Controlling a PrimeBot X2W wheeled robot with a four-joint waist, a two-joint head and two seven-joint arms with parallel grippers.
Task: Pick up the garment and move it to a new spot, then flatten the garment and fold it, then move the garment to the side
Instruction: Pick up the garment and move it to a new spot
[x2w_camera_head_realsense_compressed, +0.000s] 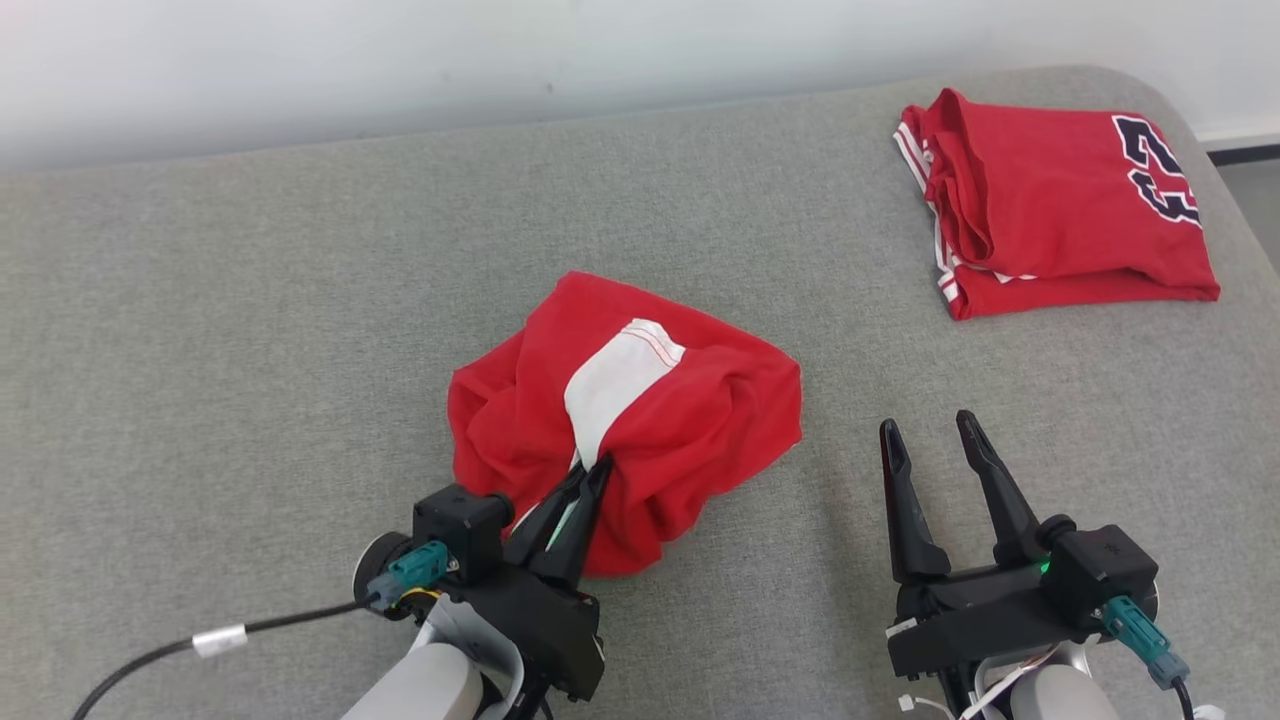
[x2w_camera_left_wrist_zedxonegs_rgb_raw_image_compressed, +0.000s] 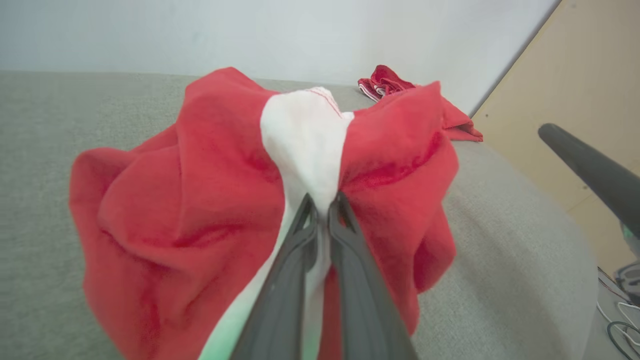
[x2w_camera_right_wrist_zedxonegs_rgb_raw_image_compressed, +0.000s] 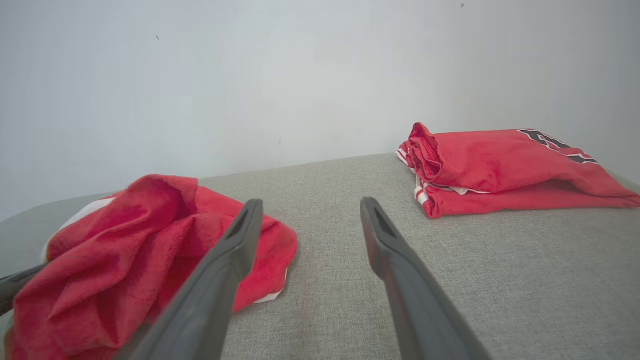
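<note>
A crumpled red garment with a white band lies bunched in the middle of the grey surface; it also appears as the garment and the garment in the wrist views. My left gripper is shut on its near edge, pinching cloth at the white band, with the fingertips pressed together in the fold. My right gripper stands open to the right of the garment, apart from it, with nothing between its fingers.
A second red garment, folded, with a dark number and white stripes, lies at the far right of the grey padded surface. A white wall runs along the back. The surface's right edge curves off near the folded piece.
</note>
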